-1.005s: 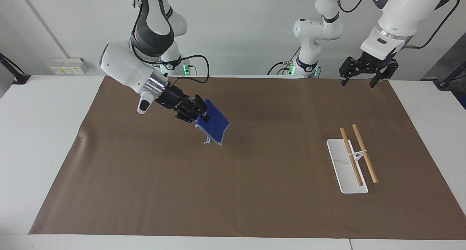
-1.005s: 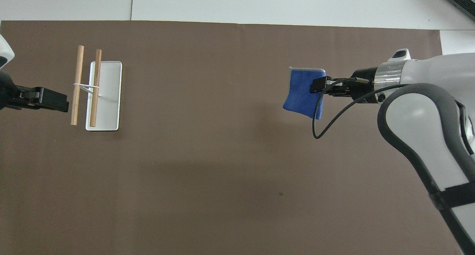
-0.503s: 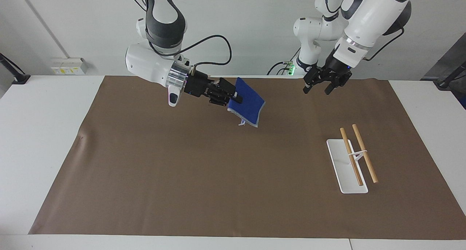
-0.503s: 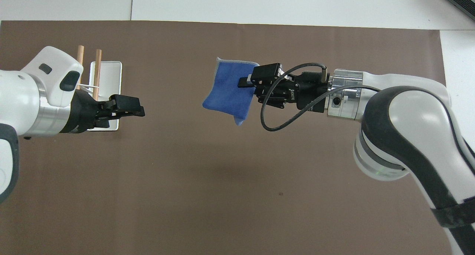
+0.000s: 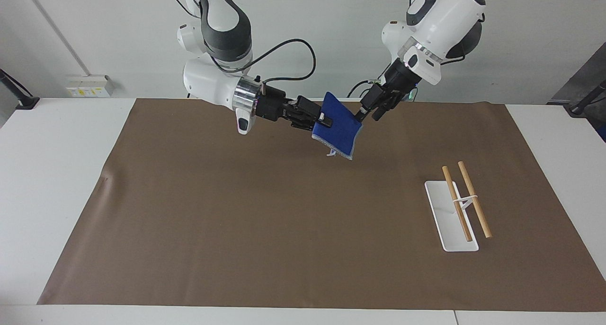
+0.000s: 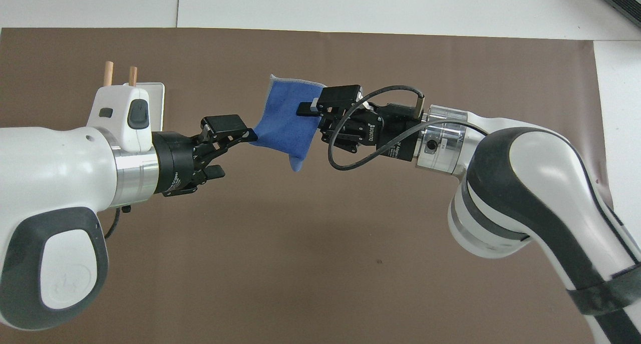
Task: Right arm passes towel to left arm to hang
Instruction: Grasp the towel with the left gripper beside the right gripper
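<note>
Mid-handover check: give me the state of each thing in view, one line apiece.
towel: up in the air over the brown mat, hanging from one edge.
right gripper: shut on the towel.
left gripper: open, at the towel's free edge, not closed on it.
rack: standing on the mat toward the left arm's end, both wooden rods bare.
</note>
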You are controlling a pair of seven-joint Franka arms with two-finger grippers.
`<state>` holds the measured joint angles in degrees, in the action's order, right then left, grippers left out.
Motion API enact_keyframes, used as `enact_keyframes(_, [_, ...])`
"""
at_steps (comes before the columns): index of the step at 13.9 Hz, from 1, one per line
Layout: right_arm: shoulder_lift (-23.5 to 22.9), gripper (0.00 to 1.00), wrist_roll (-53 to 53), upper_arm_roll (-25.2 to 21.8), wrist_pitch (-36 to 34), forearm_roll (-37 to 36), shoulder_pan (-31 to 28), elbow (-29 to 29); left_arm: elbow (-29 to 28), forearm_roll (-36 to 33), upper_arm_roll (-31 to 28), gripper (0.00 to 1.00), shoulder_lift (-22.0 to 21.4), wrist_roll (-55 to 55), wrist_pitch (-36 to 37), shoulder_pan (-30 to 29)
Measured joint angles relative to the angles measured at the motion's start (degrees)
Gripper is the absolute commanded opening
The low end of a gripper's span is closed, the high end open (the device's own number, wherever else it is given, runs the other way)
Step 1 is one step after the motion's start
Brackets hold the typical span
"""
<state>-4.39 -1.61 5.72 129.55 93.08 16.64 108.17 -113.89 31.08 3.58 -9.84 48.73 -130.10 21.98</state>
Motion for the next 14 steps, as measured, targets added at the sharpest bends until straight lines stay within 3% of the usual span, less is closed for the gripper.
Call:
enact_keyframes(5, [0.4,0.00,0.0,0.0,0.1,0.0,0.0,0.9,-3.8,0.3,0.1,1.00,0.1,16.9,-18.6,6.5])
enact_keyframes(7, [0.5,0.00,0.0,0.0,0.1,0.0,0.0,1.1,-4.7,0.3,0.0,1.00,0.2,20.9,-22.1,7.0])
enact_keyframes(8, [0.6,0.00,0.0,0.0,0.1,0.0,0.0,1.2,-4.9,0.3,0.0,0.93,0.2,21.8,-22.8,7.0])
enact_keyframes(11, [0.8,0.00,0.0,0.0,0.1,0.0,0.0,1.5,-5.0,0.4,-0.2,0.15,0.4,22.7,-23.3,7.0])
enact_keyframes(12, [0.8,0.00,0.0,0.0,0.1,0.0,0.0,1.6,-5.0,0.4,-0.2,0.00,0.5,22.9,-23.3,7.0])
enact_keyframes(14, [0.8,0.00,0.0,0.0,1.0,0.0,0.0,1.6,-5.0,0.4,-0.2,0.00,0.6,22.9,-23.4,7.0])
